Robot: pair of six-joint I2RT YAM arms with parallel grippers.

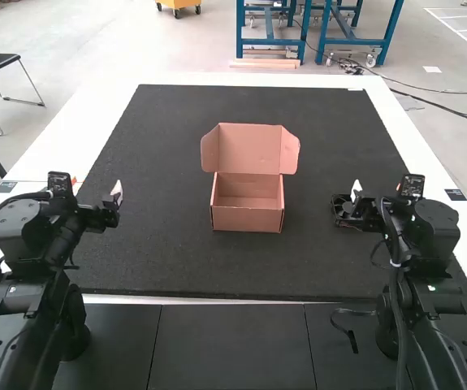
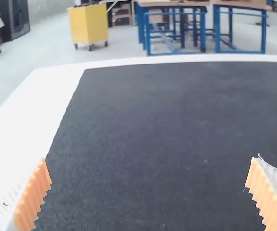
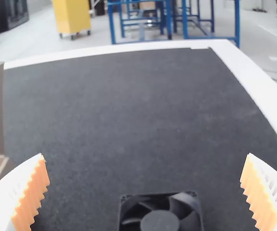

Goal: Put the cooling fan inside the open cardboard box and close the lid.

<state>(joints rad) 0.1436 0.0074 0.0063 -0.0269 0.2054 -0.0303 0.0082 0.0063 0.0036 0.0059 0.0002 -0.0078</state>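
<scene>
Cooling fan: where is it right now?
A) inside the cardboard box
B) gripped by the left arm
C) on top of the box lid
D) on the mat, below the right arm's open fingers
D: the cooling fan lies on the black mat below the spread fingers of the right gripper, touching neither, and the cardboard box stands empty.
</scene>
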